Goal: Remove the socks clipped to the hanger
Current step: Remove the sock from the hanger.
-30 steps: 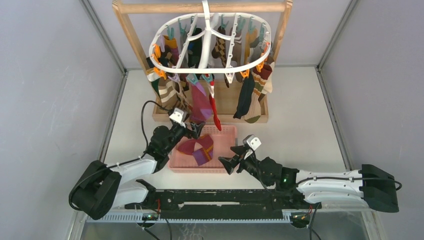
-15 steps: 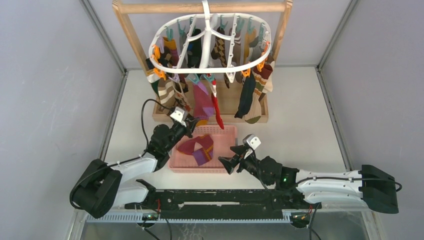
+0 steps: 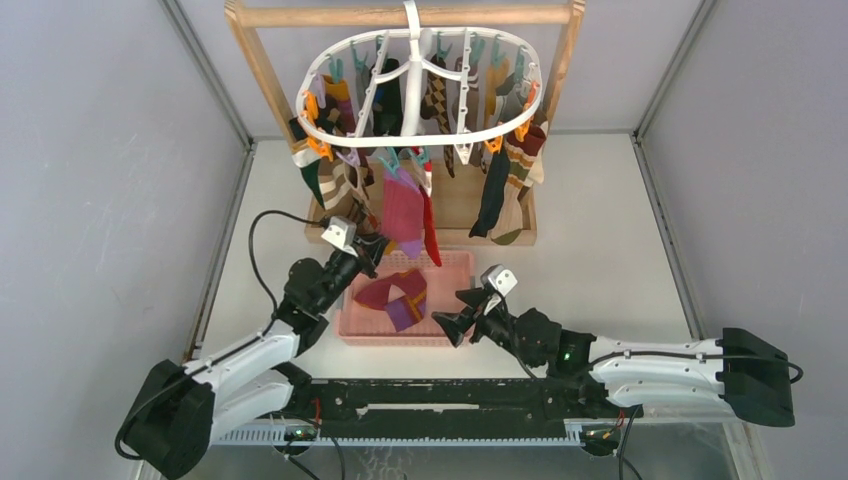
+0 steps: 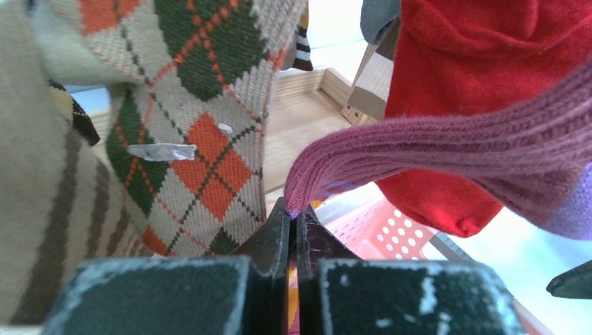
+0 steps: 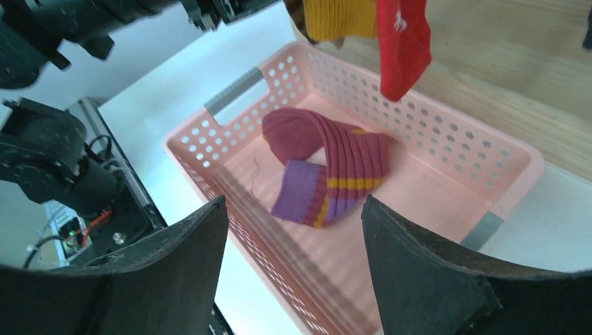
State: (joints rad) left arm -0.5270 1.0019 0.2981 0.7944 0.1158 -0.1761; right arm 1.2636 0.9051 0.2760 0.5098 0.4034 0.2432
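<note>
1. The left gripper (image 4: 293, 211) has pulled back leftward, pinching the mauve sock's (image 4: 454, 150) edge.
2. The right gripper (image 3: 453, 322) hangs spread over the pink basket (image 3: 452, 275) holding a striped sock (image 5: 335, 164).
3. Farther off, the mauve sock and the other socks (image 3: 492, 190) hang clipped on the hanger (image 3: 411, 110).

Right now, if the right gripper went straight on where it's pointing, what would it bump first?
Probably the left arm, across the pink basket: the open right gripper points about level, over the basket. Depth is unclear, so something else might come first.
</note>
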